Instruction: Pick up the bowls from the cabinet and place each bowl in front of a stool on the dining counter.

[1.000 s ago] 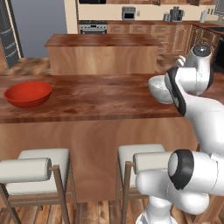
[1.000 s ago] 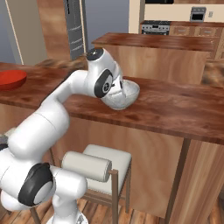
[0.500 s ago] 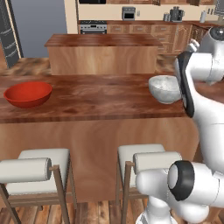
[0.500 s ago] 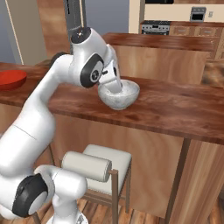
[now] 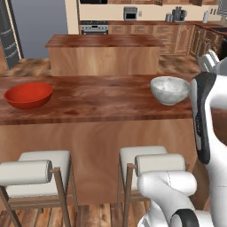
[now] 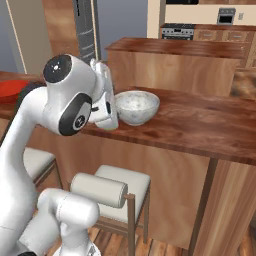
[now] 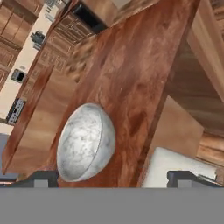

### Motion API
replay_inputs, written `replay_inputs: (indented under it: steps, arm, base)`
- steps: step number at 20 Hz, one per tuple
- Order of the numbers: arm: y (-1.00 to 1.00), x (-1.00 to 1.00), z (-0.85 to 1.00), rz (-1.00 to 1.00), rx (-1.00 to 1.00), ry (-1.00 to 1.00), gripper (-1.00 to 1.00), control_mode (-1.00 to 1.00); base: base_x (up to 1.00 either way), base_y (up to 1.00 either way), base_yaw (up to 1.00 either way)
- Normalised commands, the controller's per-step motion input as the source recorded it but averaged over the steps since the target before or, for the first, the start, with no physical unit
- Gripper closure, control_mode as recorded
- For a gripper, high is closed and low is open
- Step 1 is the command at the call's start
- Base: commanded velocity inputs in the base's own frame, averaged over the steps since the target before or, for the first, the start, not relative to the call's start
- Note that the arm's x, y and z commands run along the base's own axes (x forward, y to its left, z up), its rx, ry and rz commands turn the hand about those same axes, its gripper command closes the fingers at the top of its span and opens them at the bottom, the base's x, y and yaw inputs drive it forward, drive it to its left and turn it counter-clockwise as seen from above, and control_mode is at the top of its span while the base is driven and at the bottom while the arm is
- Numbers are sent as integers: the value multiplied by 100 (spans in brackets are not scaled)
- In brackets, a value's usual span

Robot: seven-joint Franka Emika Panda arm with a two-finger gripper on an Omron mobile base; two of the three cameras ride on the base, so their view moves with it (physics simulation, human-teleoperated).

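Marbled bowl (image 5: 170, 90): upright on the dining counter (image 5: 97, 99), near its front edge, directly behind the right-hand stool (image 5: 153, 163); nothing touches it. Also seen from the right base (image 6: 136, 106) and from the hand (image 7: 85, 142).
Red bowl (image 5: 28, 95): upright on the same counter, well apart to the left, behind the left-hand stool (image 5: 37, 173).
Gripper (image 7: 113, 178): fingers spread wide, holding nothing, raised in the air, drawn back from the marbled bowl.
Island (image 5: 104, 54): beyond the counter.
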Motion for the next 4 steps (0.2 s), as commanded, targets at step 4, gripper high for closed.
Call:
replay_inputs:
  steps: [4]
  arm:
    - [39,-100,-16,7,6,-37,-100,-100]
  base:
    - [0,0,0]
